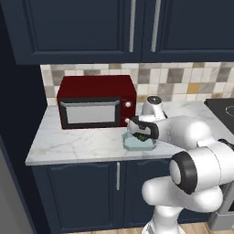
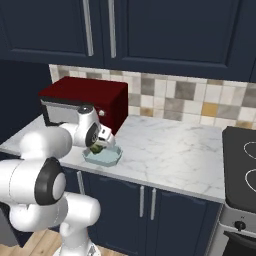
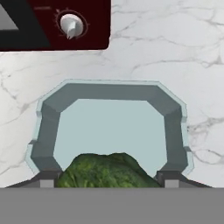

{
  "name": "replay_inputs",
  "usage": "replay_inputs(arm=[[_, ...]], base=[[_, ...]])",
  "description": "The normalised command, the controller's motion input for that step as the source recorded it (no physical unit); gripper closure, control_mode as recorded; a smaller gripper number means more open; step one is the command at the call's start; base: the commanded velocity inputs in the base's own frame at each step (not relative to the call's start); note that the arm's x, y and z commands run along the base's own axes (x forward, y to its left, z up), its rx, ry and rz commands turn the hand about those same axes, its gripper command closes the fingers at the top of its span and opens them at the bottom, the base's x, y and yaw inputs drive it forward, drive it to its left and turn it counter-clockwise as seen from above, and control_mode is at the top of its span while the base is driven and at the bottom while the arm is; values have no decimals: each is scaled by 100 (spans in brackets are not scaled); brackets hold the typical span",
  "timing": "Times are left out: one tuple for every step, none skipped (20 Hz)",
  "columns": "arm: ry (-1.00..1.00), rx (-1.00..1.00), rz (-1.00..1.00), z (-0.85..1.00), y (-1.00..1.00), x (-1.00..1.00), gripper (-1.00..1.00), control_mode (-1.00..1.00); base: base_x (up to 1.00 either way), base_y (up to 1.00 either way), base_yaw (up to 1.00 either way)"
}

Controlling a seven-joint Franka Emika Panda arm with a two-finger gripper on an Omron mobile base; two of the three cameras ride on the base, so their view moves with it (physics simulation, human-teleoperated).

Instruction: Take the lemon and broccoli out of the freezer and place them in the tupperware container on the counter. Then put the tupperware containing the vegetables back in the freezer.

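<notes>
Tupperware container is the main target here: shallow pale blue-grey tray, angled corners, raised translucent rim, darker grey sloped inner walls, flat light floor. It sits on the surface, which is white-grey marbled stone over dark navy lower cabinets with a silver bar handle. Tray is near the front edge, just in front of and to the right of the red microwave. Microwave's white knob shows at the top of the hand view, apart from the tray rim. Navy upper cupboards hang above, with a multicolour tile backsplash behind. Dark stovetop is off to the right, well apart from the tray.

Arm reaches from the base over the tray. End effector is directly above the container's near side, pointing down into it. Fingers stand wide, one on each side of the broccoli, closed on it at that width. Broccoli is a dark green bumpy rounded clump, mottled lighter green on top; stem is not visible. In the hand view it fills the gap between the fingertips and overlaps the tray's near rim and floor. Can't tell whether it touches the tray floor. From the base views it shows as a small green patch under the hand, over the tray.
</notes>
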Motion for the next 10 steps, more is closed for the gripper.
replay_inputs(arm=[[2, 0, 0, -41, 0, 19, 100, -100], [0, 0, 0, -34, 0, 19, 100, -100], [0, 0, 0, -29, 0, 18, 100, -100], [0, 0, 0, -24, 0, 12, 100, -100], [0, 0, 0, -24, 0, 16, 100, -100], [0, 0, 1, -23, 0, 16, 100, -100], [0, 0, 1, -23, 0, 17, 100, -100], [0, 0, 1, -22, 0, 20, 100, -100], [0, 0, 1, -23, 0, 29, 100, -100], [0, 0, 1, -24, 0, 32, 100, -100]], base=[[0, 0, 0], [0, 0, 0], [0, 0, 0], [0, 0, 0], [0, 0, 0], [0, 0, 0], [0, 0, 0], [0, 0, 0], [0, 0, 0], [0, 0, 0]])
